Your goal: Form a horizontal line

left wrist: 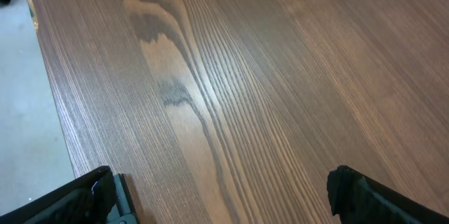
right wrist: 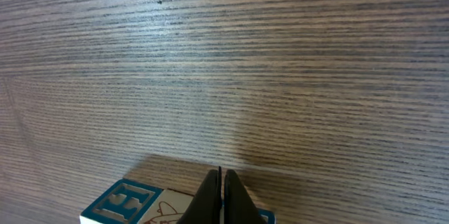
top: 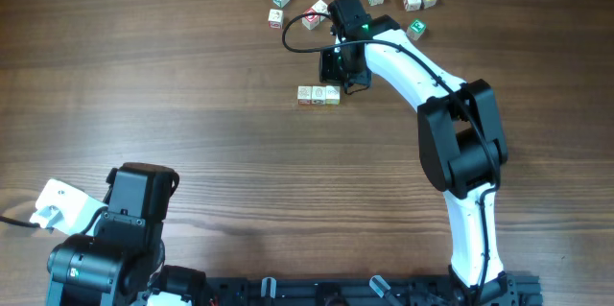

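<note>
Over the wood table the outstretched right claw is pressed together by the horizontal line; left claw spread.

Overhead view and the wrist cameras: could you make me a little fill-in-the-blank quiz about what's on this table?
The row holds ___ cubes side by side.
The right gripper, shut, sits at the row's ___ end.
The left gripper is ___, with only tabletop showing between its fingers.
Missing words: three; right; open.
</note>
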`<state>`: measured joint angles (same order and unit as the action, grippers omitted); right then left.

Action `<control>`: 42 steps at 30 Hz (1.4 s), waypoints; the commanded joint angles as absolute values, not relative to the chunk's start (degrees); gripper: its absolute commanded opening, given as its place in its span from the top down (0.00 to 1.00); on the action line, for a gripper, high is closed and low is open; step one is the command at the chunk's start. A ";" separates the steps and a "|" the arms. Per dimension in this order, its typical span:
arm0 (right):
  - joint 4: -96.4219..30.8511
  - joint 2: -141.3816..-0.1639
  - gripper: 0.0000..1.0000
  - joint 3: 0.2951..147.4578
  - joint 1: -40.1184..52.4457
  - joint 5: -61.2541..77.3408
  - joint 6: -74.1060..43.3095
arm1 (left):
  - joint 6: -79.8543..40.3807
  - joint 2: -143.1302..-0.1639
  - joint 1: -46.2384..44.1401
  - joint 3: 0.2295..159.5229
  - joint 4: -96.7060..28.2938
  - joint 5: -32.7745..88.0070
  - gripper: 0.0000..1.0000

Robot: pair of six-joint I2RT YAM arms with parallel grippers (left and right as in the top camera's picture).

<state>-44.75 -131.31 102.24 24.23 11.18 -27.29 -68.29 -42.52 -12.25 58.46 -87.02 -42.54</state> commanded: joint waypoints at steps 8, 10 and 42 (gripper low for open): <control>-44.99 -132.75 0.96 101.93 24.43 12.19 -26.46 | -69.47 -42.33 -11.77 58.35 -87.07 -42.89 0.00; -45.04 -132.75 0.95 101.93 24.43 12.32 -26.24 | -69.47 -42.33 -11.77 58.35 -87.07 -42.89 0.00; -45.06 -132.75 0.95 101.93 24.43 13.04 -25.47 | -69.47 -42.33 -11.77 58.35 -87.07 -42.89 0.00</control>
<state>-44.97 -131.31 102.24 24.23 12.01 -26.63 -68.29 -42.52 -12.25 58.46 -87.02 -42.54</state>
